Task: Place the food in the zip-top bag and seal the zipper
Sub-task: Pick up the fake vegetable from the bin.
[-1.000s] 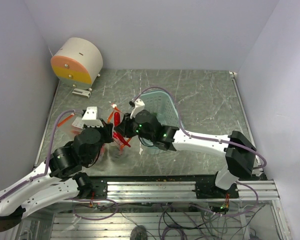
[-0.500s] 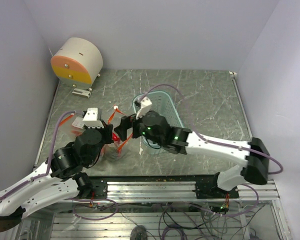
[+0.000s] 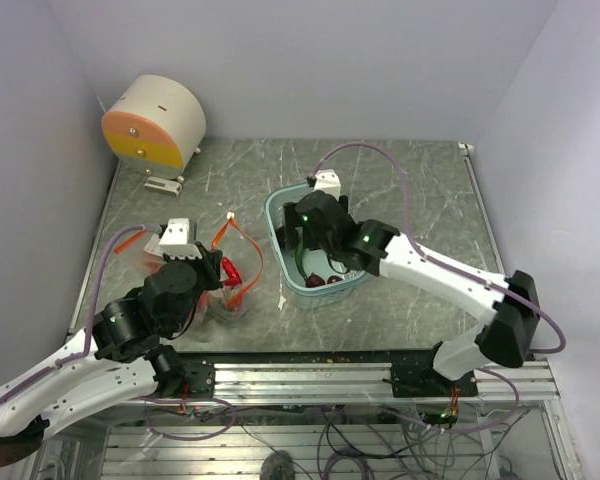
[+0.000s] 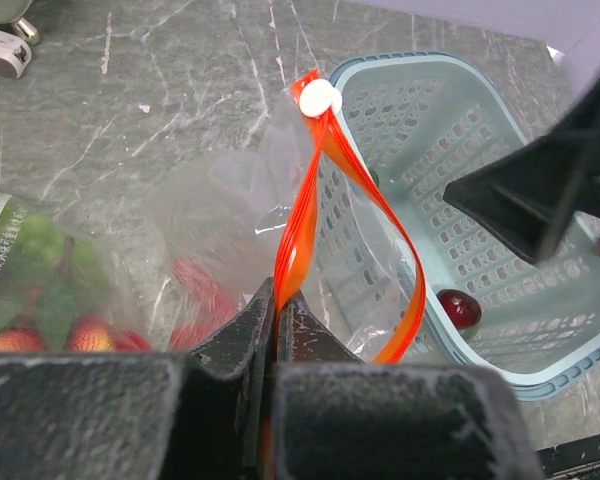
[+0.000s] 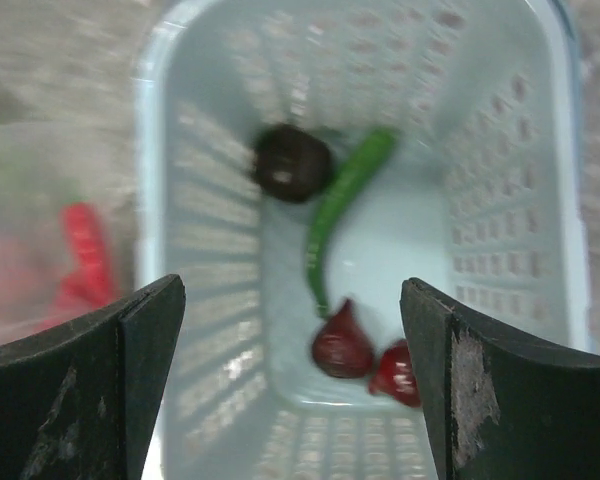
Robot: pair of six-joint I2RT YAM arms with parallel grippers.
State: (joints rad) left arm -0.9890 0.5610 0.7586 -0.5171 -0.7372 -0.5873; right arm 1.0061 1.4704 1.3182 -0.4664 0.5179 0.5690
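Grey tabletop; left-wrist view alone shows left tool pinching zipper, apparently.

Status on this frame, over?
Left gripper shut on zipper, bag mouth open. Right gripper open over basket. Green chili plus three pieces unbagged. No obstruction seen.

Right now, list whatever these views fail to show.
Right wrist view: all blurred; the dark round piece in the basket can't be identified.
Top view: the right gripper covers part of the basket's inside.
Left wrist view: food in the zip-top bag is smeared behind crinkled plastic; the left gripper, pinching the zipper, hides the bag's bottom.
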